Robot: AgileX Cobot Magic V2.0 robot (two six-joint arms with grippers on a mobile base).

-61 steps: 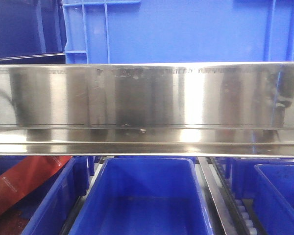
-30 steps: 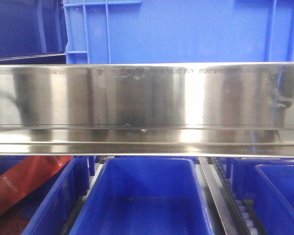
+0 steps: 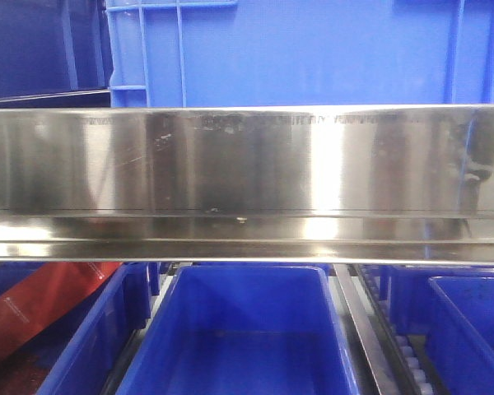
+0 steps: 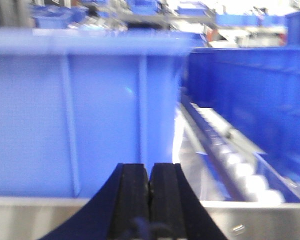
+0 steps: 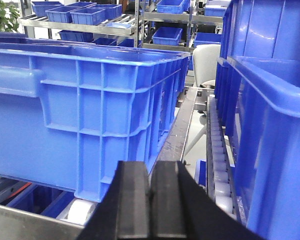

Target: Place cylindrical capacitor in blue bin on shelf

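Note:
The shelf's broad steel front rail runs across the front view. A large blue crate stands above it, and an open blue bin sits below at centre. My left gripper is shut, its black pads pressed together, facing a blue crate wall over the shelf rail. My right gripper is also shut, pointing at the gap between a ribbed blue crate and another crate. The cylindrical capacitor is out of view, and nothing shows between either pair of jaws.
A red packet lies in the lower left bin. More blue bins sit at the lower right. Roller tracks run between the crates. Further racks with blue bins stand behind.
Dim reflections on the steel rail have shifted slightly. The rail, crates and bins have not moved.

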